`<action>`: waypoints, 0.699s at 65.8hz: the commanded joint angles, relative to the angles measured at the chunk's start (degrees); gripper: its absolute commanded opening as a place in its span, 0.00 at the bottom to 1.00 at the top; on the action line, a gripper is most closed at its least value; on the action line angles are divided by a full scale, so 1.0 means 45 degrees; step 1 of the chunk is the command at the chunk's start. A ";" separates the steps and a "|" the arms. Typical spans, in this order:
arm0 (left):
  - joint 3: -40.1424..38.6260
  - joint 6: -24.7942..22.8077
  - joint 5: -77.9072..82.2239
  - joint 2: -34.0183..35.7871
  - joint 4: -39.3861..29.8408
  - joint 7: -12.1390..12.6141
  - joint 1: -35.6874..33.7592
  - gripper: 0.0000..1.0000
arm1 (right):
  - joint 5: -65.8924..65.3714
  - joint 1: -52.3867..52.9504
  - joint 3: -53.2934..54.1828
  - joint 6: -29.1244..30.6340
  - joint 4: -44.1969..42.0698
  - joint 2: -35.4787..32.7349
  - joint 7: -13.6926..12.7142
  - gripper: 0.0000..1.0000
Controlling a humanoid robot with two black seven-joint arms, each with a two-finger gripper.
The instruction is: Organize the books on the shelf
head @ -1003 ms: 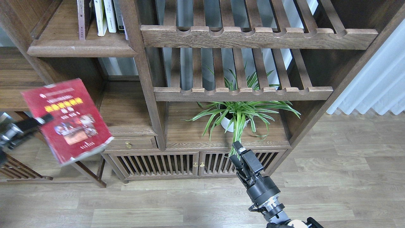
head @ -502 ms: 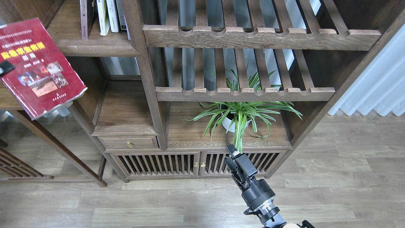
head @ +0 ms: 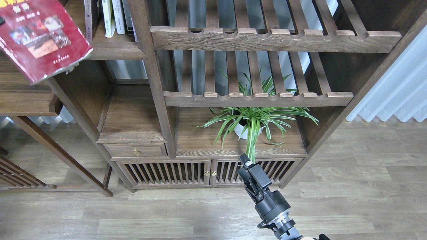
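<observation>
Over the last second the red book (head: pixel 40 36) has risen from low at the left, beside the drawer unit, up to the top left corner, where it is cut off by the picture's edges and overlaps the front edge of the shelf (head: pixel 113 53). The left arm holding it has left the view.

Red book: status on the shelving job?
Done: nothing visibly placed yet. In hand: the red book is up in the air at top left, tilted, in front of the shelf where thin upright books stand; its holder is out of frame. Left: setting it on the shelf. Right pincer is low by the cabinet, carrying nothing.
</observation>
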 commanded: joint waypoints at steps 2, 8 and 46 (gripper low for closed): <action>0.1166 0.0001 -0.0038 -0.0013 0.0081 0.0001 -0.2046 0.01 | -0.0011 0.0001 -0.0002 -0.0001 0.0001 0.0000 0.0002 0.98; 0.1908 0.0001 -0.0038 -0.0032 0.0276 0.0001 -0.3042 0.01 | -0.0011 -0.0019 -0.0002 -0.0001 0.0001 0.0000 0.0002 0.98; 0.2260 0.0001 0.1623 0.0280 0.2268 0.1778 -0.4976 0.02 | 0.0048 -0.0136 0.0018 -0.0001 -0.0018 0.0000 0.0021 0.98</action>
